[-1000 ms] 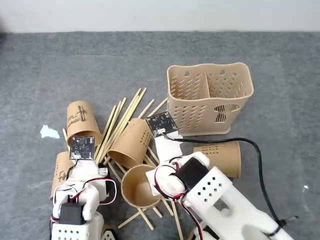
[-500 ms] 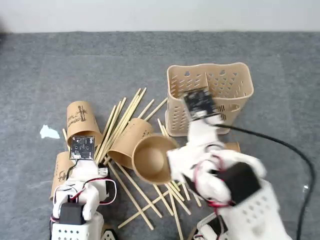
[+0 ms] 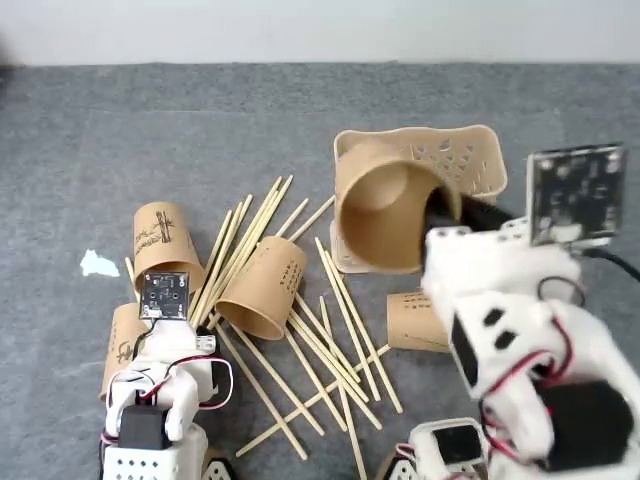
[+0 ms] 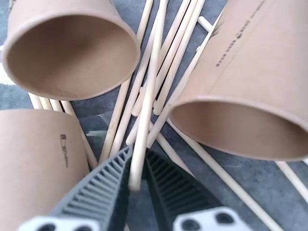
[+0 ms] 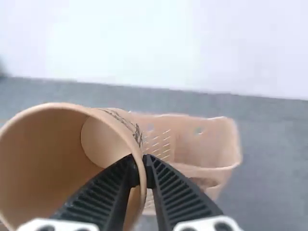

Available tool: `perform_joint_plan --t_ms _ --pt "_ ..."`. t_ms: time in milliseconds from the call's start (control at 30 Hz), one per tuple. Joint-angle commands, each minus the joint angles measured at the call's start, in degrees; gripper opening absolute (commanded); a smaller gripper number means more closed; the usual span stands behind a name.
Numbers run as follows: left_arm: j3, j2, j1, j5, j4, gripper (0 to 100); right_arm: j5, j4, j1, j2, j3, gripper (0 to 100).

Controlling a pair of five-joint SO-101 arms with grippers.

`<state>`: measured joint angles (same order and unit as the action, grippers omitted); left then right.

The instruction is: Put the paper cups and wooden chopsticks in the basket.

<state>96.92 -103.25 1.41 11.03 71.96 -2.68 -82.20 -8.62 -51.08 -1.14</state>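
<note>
1. Grey felt covered the table point(image 3: 200, 130). Nearest the camera, the left gripper point(image 4: 137, 185) sat low among the clutter, its jaws pinched on the end of 1 chopstick point(image 4: 144, 110).
2. Around that arm, 4 other cups point(image 3: 262, 285) lay on their sides, with loose chopsticks point(image 3: 335, 330) fanned between and under them.
3. Farther off, the right gripper point(image 5: 139, 168) was clamped on the wall of a paper cup point(image 3: 385, 205). The cup hung tilted in the air at the near rim of the basket point(image 3: 470, 160), its mouth facing the arms.
4. The step in hand looked like dropping this cup in. Done well, the cup would go fully over the open top, turn base down and come low before the jaws part. Let go at the rim, it would likely tumble outside or tip the light basket.
5. Beyond the basket, the grey surface ran to a plain white wall point(image 3: 300, 30).
</note>
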Motion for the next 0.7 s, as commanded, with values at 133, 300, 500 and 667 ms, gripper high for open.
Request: perform_joint_plan --t_ms 133,300,500,667 --pt "-0.48 -0.88 0.09 0.09 0.18 1 1.05 6.81 12.88 11.3 2.55 0.6" --pt "-0.48 -0.88 0.09 0.09 0.18 1 1.05 7.16 15.78 19.12 2.55 0.6" --pt "-0.48 -0.88 0.09 0.09 0.18 1 1.05 6.73 17.01 25.63 2.64 0.6" --pt "-0.48 -0.88 0.09 0.09 0.18 1 0.88 3.38 16.57 26.51 3.69 14.5"
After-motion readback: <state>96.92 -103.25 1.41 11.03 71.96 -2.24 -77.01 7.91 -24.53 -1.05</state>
